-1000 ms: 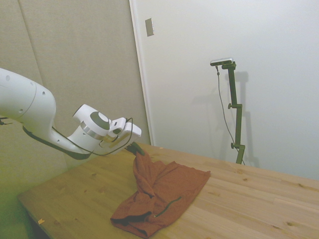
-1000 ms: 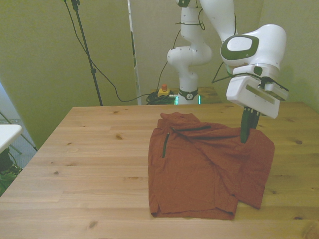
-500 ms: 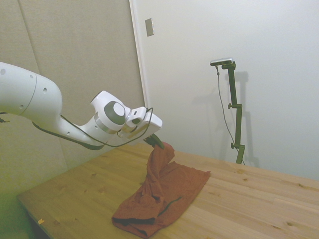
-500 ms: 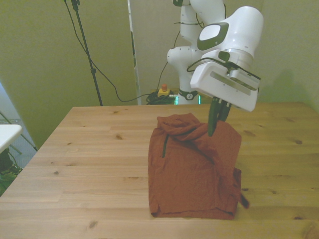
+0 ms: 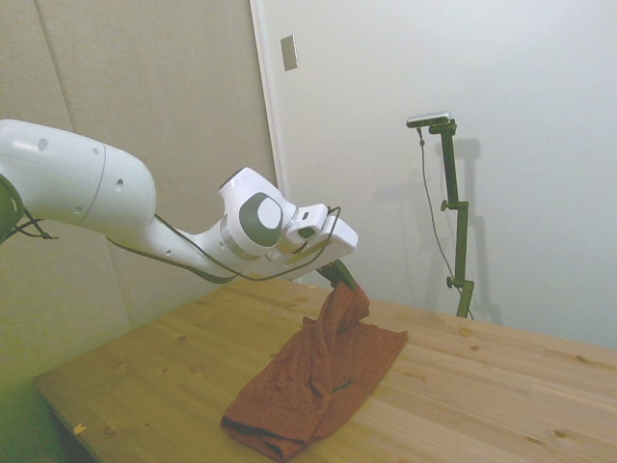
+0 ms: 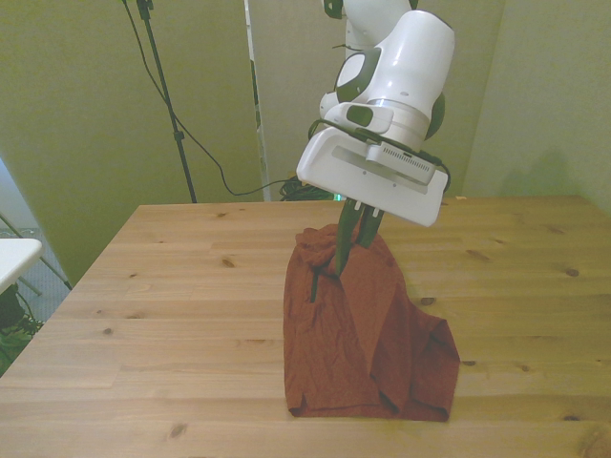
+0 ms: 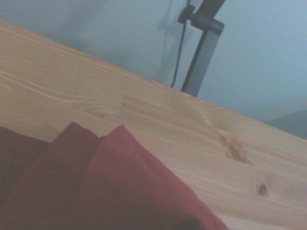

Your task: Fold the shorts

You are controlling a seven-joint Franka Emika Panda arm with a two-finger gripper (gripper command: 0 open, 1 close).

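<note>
The rust-brown shorts (image 6: pixel 368 334) lie on the wooden table (image 6: pixel 172 315), with one side lifted into a peak. My gripper (image 6: pixel 346 256) is shut on that raised cloth and holds it above the rest of the garment. In the side view the gripper (image 5: pixel 344 285) pinches the top of the shorts (image 5: pixel 313 381), which drape down from it to the table. A dark slit pocket (image 6: pixel 315 282) shows on the front view's left part of the cloth. The wrist view shows folds of the shorts (image 7: pixel 96 191) close up over the table boards.
The table (image 5: pixel 482 386) stretches bare to the side view's right of the shorts. A white surface edge (image 6: pixel 14 256) stands off the table at the front view's left. Cables and a thin stand (image 6: pixel 167 105) hang behind the table.
My gripper has carried the held edge of the shorts toward the front view's left, across the garment. The cloth that lay spread on the front view's right has been drawn over.
</note>
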